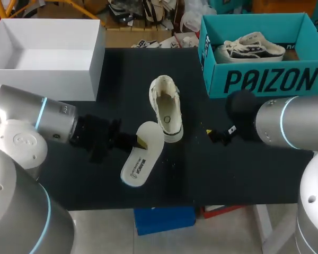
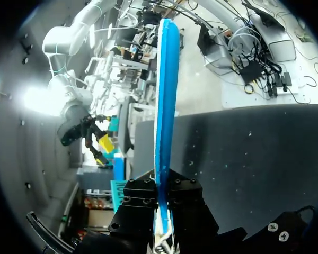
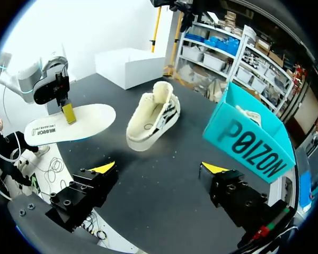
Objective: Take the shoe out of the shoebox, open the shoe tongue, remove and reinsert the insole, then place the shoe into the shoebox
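**A:** How far along is it?

**B:** About halfway, I'd say. The shoe is out and lies on the table at the middle of the frame, with its mouth gaping. The insole is out too. The left gripper has its fingers clamped on it and holds it just beside the shoe, to the lower left.

**A:** And the other arm?

**B:** The right gripper is empty, with its fingers spread wide, and it sits right of the shoe, apart from it.

**A:** So what's left?

**B:** The insole has to go back in, then the shoe goes into a box. The teal shoebox at the upper right already holds a second shoe. A white box stands at the upper left. I can't tell which box this shoe belongs in.
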Available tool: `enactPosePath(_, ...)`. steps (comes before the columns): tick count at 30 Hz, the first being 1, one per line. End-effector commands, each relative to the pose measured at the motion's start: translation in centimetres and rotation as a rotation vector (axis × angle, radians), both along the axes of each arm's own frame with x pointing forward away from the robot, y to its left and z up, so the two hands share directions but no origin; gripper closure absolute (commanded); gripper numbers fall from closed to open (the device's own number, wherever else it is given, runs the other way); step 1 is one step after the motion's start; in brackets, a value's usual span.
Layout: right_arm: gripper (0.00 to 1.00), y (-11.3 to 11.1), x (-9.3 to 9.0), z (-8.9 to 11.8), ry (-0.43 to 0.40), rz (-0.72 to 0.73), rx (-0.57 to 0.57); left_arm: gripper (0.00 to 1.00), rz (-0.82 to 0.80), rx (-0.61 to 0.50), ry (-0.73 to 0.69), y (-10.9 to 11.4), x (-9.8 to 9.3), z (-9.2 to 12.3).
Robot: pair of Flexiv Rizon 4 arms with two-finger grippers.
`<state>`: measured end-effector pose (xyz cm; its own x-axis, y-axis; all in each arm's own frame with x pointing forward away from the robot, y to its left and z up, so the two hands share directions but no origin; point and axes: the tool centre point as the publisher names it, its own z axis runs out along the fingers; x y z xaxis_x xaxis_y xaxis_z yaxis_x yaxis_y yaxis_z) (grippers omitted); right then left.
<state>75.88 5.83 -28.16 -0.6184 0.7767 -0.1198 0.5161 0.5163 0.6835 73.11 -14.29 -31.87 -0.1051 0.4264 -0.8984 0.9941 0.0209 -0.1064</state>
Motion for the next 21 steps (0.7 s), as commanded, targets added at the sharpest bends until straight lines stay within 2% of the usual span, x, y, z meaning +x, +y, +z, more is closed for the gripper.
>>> enactPosePath(1, 0.0, 0.1, -0.1, 0.2, 0.001, -0.002, -0.002, 1.0, -0.043, 0.021, 0.033, -1.1, 1.6, 0.2)
enactPosePath(4, 0.0, 0.1, -0.1, 0.2, 0.001, -0.002, -0.002, 1.0, -0.067, 0.019, 0.065, -1.6, 2.3, 0.1)
enactPosePath(11, 0.0, 0.1, -0.1, 0.2, 0.001, -0.002, -0.002, 1.0, -0.118, 0.129, 0.079, -2.7, 4.2, -0.3)
enactPosePath(21, 0.0, 0.1, -0.1, 0.2, 0.001, -0.002, -0.002, 1.0, -0.13, 0.186, 0.094, -3.8, 7.1, -1.2)
